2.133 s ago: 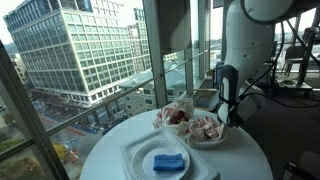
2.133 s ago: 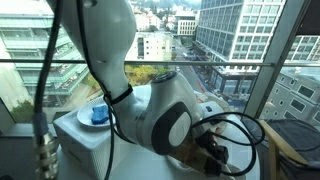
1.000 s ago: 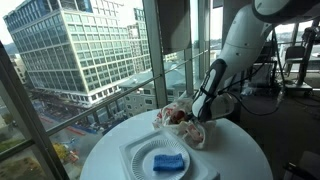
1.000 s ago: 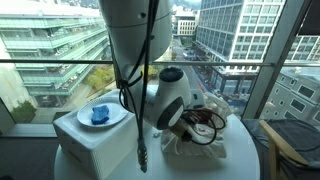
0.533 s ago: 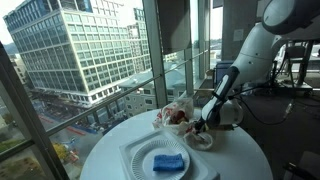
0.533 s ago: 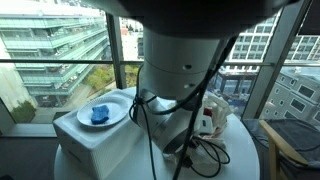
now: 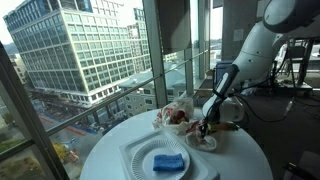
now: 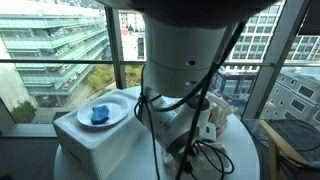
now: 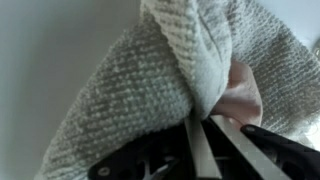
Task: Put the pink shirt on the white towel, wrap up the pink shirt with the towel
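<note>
The white towel (image 7: 180, 113) lies bunched on the round table with the pink shirt (image 7: 177, 118) showing inside its folds. In the wrist view the knitted towel (image 9: 130, 80) fills the frame and a patch of pink shirt (image 9: 240, 95) peeks from under a fold. My gripper (image 7: 203, 128) is low at the near side of the bundle. Its fingers (image 9: 205, 140) are pressed together on the towel's edge. In an exterior view the arm hides most of the towel (image 8: 208, 118).
A white plate with a blue sponge (image 7: 168, 160) sits on a white square box (image 7: 135, 155) at the front of the round table (image 7: 240, 160); the sponge also shows in an exterior view (image 8: 100, 114). Windows stand close behind the table.
The arm swung from beside the bundle over it and came down onto the towel's near side. In the last half second it moved a little.
</note>
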